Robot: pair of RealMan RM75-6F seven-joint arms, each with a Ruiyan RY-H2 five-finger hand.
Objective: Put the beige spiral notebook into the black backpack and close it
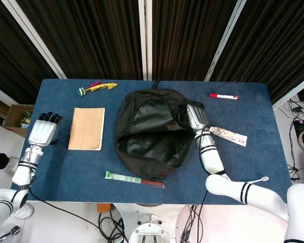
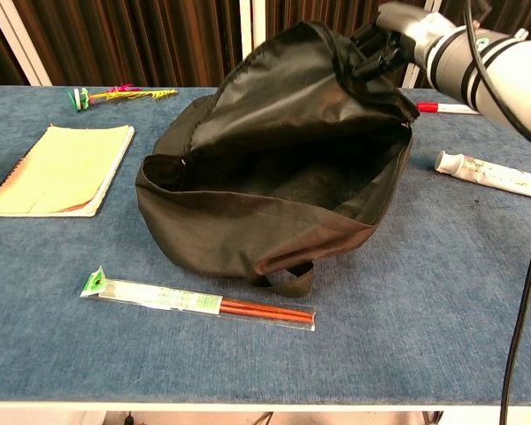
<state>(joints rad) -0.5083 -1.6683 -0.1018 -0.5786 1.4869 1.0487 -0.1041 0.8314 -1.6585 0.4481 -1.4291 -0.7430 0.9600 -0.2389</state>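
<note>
Notebook (image 1: pixel 86 128) lying on desk (image 1: pixel 253 152) left of gaping backpack (image 1: pixel 152 134), nothing packed or zipped; right hand (image 1: pixel 195 117) fingers gripping its flap, left hand (image 1: pixel 42 132) hovering empty, fingers apart.

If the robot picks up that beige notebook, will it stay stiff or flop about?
The notebook looks thin and lies flat, so it would probably sag a little if lifted by one edge. Its corner curls up in the chest view, hinting at soft covers. Likely light.

A blue-topped table (image 1: pixel 253 147) stands before dark pleated curtains (image 1: pixel 187 35) crossed by white bars. Left of the table sits a cardboard box (image 1: pixel 16 115); cables (image 1: pixel 192 230) trail on the pale floor beneath its near edge.
</note>
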